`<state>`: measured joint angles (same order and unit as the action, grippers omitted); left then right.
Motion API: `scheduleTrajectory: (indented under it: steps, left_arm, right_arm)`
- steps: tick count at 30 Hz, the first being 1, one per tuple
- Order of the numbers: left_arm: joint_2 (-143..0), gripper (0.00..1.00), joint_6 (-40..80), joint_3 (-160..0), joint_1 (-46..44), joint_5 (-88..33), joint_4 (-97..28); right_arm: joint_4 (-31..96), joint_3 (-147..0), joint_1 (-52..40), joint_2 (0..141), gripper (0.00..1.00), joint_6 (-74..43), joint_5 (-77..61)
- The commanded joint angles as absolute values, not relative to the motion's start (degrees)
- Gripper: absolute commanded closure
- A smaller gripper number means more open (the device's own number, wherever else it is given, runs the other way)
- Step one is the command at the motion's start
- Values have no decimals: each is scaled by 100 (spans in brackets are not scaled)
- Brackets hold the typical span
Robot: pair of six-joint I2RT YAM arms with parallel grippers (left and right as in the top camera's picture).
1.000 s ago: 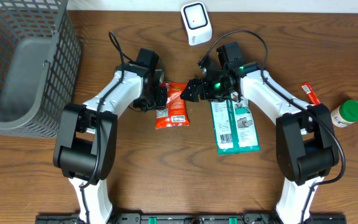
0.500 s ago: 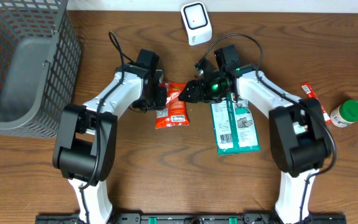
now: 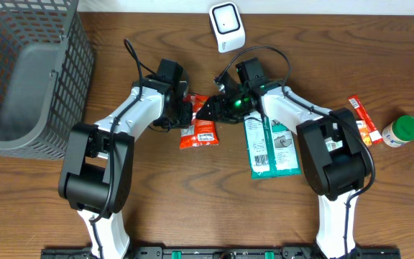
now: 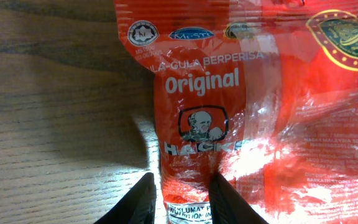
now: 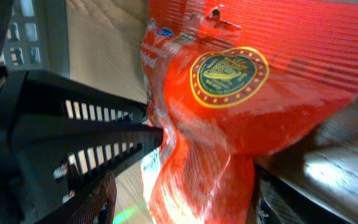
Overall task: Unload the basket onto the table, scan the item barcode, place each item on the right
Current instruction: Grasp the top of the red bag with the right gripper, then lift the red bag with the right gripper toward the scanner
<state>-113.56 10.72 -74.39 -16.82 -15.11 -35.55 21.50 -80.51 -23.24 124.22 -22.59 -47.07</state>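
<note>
Lying on the wooden table (image 3: 192, 208) between the two arms, the red candy packet (image 3: 200, 124) is, as we read it, at the pick-up step: it rests on the surface and is not turned toward any reader. The left gripper (image 4: 179, 194) pinches a raised fold along the packet's side, its two fingertips pressed into the foil from either flank. The right gripper (image 5: 211, 163) straddles the packet's upper end, by the hang-hole. One slotted finger (image 5: 104, 140) touches the foil with its tip, while the other shows only as a dark edge at the lower right. We cannot tell whether that pair bites or merely brackets the packet.

We judge the next move calls for a firm hold. The packet then has to be lifted and turned so its code faces the white scanner (image 3: 226, 26), which stands at the far edge just beyond both grippers. A white label panel shows on the packet's near half from overhead, but it is too small for us to say the barcode is there. The foil looks crumpled and glossy, so it may slip or fold over the code.

A green-and-white pouch (image 3: 272, 144) lies just beside the packet, partly under the right arm, and could be dragged along. The grey basket (image 3: 77, 50) on the left, and the small red sachet (image 3: 360, 119) and green-capped bottle (image 3: 401, 132) on the right, are well apart and out of the way.
</note>
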Motion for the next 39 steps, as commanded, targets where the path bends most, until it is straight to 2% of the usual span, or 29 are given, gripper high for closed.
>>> scheduleTrajectory:
  steps: [1,13,21,27,31,34,39]
  left_arm:
    - [-11686,70,1100,-7146,-1675,-1087,-3568]
    - [-11686,70,1100,-7146,-1673,-1087,-3566]
    - [-11686,70,1100,-7146,-1673,-1087,-3568]
    - [-11507,70,1100,-7216,-1667,-1087,-3568]
    - [-10991,68,1100,-7255,-1667,-1087,-3581]
    - [-10460,66,1103,-7255,-1638,-1087,-3592]
    - [-9452,62,1109,-7255,-1461,-1087,-3614]
  right_arm:
    - [2001,-8009,-2368,12661,38,-2620,-4812]
    - [1944,-7979,-2434,12774,50,-2633,-4807]
    - [1898,-7975,-2569,12774,71,-2630,-4764]
    - [1903,-7975,-2657,12774,99,-2405,-4685]
    - [1817,-7977,-2657,12757,92,-2309,-4685]
    - [1817,-7977,-2624,12637,90,-2202,-4683]
    - [1887,-7979,-2580,12055,99,-1765,-4508]
